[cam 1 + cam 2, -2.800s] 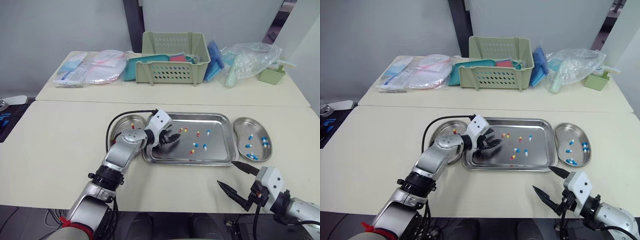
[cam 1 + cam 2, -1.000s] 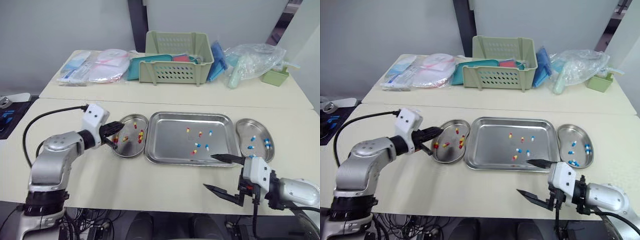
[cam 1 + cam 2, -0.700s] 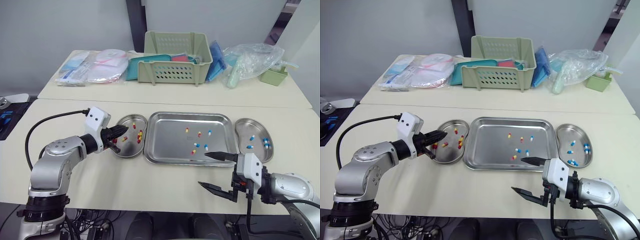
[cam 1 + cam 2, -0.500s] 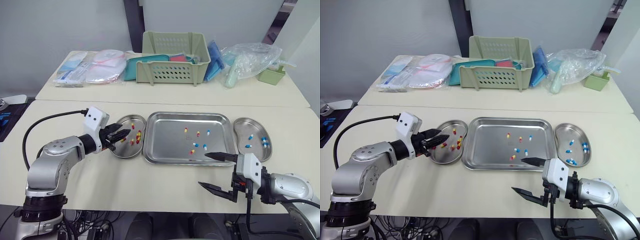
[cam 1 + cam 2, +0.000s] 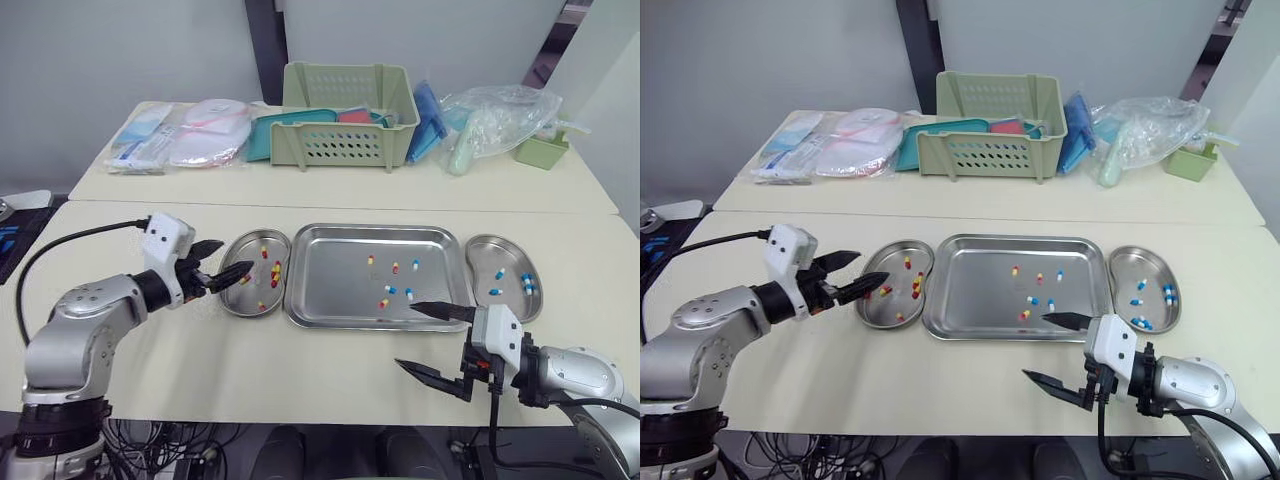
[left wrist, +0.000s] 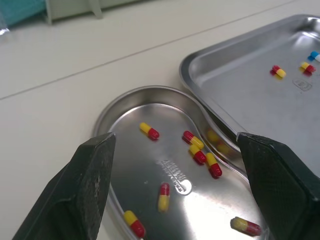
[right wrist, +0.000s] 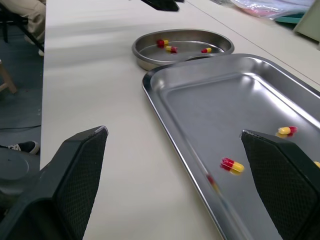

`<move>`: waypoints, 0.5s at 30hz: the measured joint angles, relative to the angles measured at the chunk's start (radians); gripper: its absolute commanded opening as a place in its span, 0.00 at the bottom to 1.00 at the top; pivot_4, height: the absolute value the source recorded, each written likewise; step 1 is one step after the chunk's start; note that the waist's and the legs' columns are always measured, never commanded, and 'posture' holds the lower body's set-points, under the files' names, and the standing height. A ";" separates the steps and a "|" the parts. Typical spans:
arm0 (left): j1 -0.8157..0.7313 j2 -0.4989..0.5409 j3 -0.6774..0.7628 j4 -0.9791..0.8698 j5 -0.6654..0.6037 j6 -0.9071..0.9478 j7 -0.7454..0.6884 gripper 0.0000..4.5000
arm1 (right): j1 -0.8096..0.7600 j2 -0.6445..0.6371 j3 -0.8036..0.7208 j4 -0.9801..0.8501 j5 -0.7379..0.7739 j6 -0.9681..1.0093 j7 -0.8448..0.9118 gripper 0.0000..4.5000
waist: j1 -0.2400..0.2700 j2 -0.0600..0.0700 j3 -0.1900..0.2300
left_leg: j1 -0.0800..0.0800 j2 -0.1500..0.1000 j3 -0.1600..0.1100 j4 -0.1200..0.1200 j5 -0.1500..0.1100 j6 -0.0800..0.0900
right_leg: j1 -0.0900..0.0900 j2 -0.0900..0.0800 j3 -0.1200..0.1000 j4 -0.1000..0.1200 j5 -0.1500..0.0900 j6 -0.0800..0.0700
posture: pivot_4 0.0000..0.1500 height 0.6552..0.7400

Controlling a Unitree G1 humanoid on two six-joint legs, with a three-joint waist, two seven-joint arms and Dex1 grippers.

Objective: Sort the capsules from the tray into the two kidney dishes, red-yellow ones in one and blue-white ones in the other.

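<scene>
So left hand (image 5: 237,256) and right hand (image 5: 405,334) both gape empty; left wrist cam nails red-yellow capsules (image 6: 149,131) in left dish (image 6: 142,91).

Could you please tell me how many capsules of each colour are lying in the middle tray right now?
Red-yellow capsules: 3
Blue-white capsules: 3
Total in the tray: 6

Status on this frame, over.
Left gripper open, empty, beside red-yellow dish. Right gripper open at tray, near edge. Mixed capsules still in tray. Nothing blocking.
</scene>
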 measured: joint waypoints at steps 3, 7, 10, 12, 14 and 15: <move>0.059 0.021 0.088 0.035 -0.004 -0.054 -0.008 0.89 | 0.024 -0.003 -0.053 0.000 0.023 0.009 -0.004 1.00 | 0.001 0.000 0.000 | 0.000 0.000 0.000 0.000 0.000 0.000 | 0.000 0.000 0.000 0.000 0.000 0.000 | 1.00 0.99; 0.178 0.065 0.190 0.130 0.021 -0.148 -0.029 0.97 | 0.072 -0.030 -0.183 0.023 0.043 0.011 0.001 1.00 | 0.002 0.000 0.000 | 0.000 0.000 0.001 0.000 0.000 0.000 | 0.000 0.000 0.001 0.000 0.000 0.000 | 1.00 0.99; 0.253 0.065 0.243 0.211 0.038 -0.225 -0.038 0.99 | 0.109 -0.049 -0.290 0.075 0.055 0.010 0.018 1.00 | 0.002 0.000 0.000 | 0.000 0.000 0.001 0.000 0.000 0.000 | 0.000 0.000 0.001 0.000 0.000 0.000 | 1.00 0.99; 0.304 0.065 0.275 0.266 0.051 -0.283 -0.045 0.99 | 0.139 -0.084 -0.374 0.138 0.061 0.006 0.047 1.00 | 0.002 0.000 0.000 | 0.000 0.000 0.002 -0.001 0.000 0.000 | 0.000 -0.001 0.001 -0.001 0.000 0.000 | 1.00 0.99; 0.348 0.064 0.294 0.313 0.066 -0.332 -0.047 0.99 | 0.158 -0.110 -0.444 0.204 0.059 -0.002 0.074 1.00 | 0.003 0.000 0.000 | 0.001 0.000 0.002 -0.001 0.000 0.000 | 0.000 0.000 0.001 -0.001 0.000 0.000 | 1.00 0.99; 0.371 0.064 0.296 0.335 0.077 -0.360 -0.047 0.99 | 0.167 -0.125 -0.473 0.233 0.052 -0.010 0.090 1.00 | 0.003 0.000 0.000 | 0.001 0.000 0.002 -0.001 0.000 0.000 | 0.000 0.000 0.001 -0.001 0.000 0.000 | 1.00 0.99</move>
